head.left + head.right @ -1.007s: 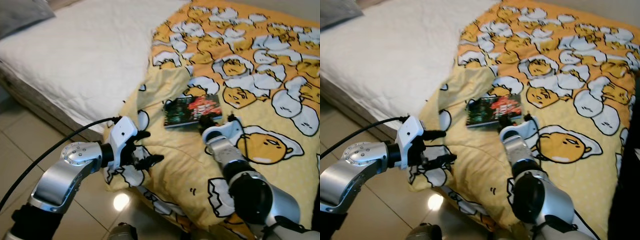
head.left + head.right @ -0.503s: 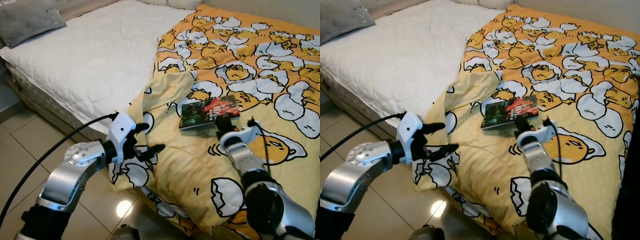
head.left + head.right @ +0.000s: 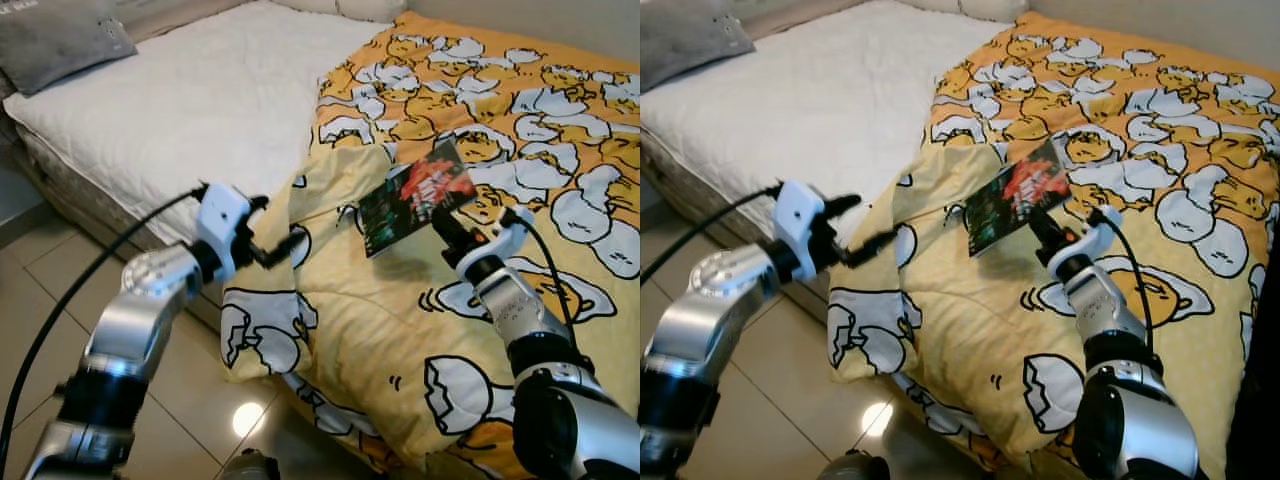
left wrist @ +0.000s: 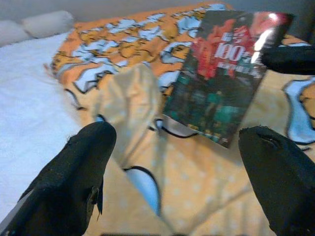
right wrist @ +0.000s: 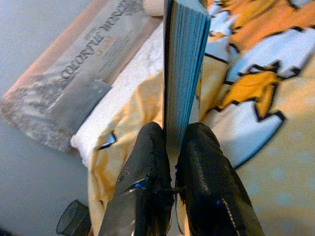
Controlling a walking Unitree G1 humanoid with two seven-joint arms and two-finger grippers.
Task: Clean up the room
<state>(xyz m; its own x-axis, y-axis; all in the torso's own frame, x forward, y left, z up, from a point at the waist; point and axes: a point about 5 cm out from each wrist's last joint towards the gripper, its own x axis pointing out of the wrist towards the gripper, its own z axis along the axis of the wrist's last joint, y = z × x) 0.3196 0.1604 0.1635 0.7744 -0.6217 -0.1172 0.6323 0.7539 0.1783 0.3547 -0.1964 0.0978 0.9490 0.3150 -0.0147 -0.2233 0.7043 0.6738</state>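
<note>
Right gripper [image 5: 170, 147] clamps a thin, stiff, probably light book [image 3: 415, 195] by its edge above the blanket [image 3: 420, 330]; left gripper [image 3: 268, 242] hovers apart.

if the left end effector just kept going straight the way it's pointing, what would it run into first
Probably the book, which the right end effector holds raised off the yellow blanket. The left end effector, fingers open, points straight at the book with a raised blanket fold just below that line; depth is unclear, so it might brush the fold first.
</note>
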